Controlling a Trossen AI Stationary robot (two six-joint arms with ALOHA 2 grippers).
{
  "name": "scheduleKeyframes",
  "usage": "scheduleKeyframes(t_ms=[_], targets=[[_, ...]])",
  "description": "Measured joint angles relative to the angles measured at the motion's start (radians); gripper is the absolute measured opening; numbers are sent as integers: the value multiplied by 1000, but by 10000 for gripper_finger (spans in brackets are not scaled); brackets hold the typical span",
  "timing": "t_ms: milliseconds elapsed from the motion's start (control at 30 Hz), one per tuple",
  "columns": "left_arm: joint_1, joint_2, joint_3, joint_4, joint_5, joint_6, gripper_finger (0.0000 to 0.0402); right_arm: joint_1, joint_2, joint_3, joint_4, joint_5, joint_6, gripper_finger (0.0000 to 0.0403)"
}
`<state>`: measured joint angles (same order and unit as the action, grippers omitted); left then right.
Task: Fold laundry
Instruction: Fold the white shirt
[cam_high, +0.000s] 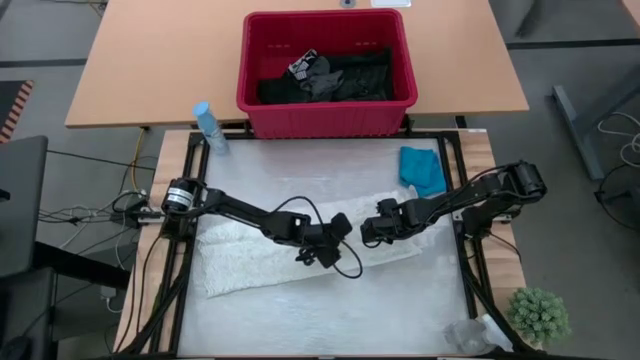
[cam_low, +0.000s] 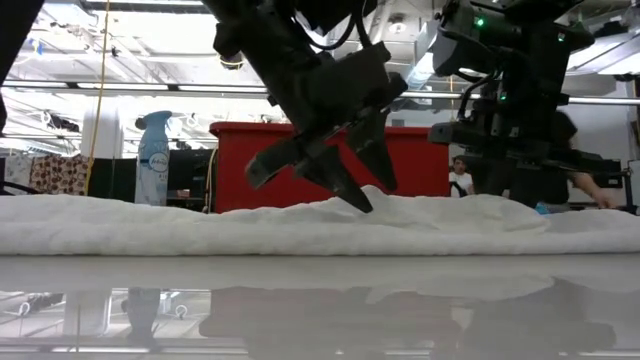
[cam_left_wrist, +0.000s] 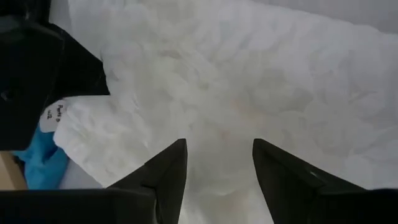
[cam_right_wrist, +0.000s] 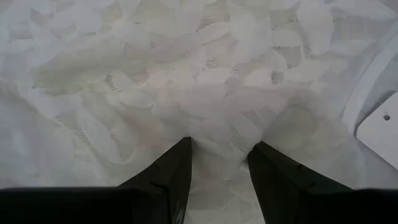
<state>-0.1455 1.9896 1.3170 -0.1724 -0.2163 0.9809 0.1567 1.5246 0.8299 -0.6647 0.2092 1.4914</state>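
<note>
High view: white lacy garment (cam_high: 300, 245) spread flat along the middle of the surface (cam_high: 330, 310), laid out for folding; left claw (cam_high: 335, 232) and right claw (cam_high: 375, 225) meeting over its centre, close together, placed to work the same fold; small teal garment (cam_high: 424, 170) set apart near the right arm, awaiting its turn; black garments (cam_high: 335, 75) heaped in the red basket (cam_high: 325, 105) beyond the surface. Low view: left claw (cam_low: 345, 170) angled down with fingers parted, one tip touching a raised ridge of the white cloth (cam_low: 300, 222); right claw hard to make out behind it. Left wrist view: fingers (cam_left_wrist: 168, 177) spread apart just above the cloth, nothing between them, probably a release. Right wrist view: fingers (cam_right_wrist: 171, 174) partly parted over the lace, with nothing pinched between them.
</note>
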Motion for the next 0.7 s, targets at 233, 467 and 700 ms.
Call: scheduleKeyframes(t_ms=[233, 467, 700], targets=[[-7, 0, 0, -63, 64, -14, 176, 0, 0, 0, 0, 0, -2, 180], [2, 0, 0, -15, 44, -69, 176, 0, 0, 0, 0, 0, -8, 180], [1, 51, 0, -15, 28, -29, 162, 0, 0, 0, 0, 0, -8, 180]])
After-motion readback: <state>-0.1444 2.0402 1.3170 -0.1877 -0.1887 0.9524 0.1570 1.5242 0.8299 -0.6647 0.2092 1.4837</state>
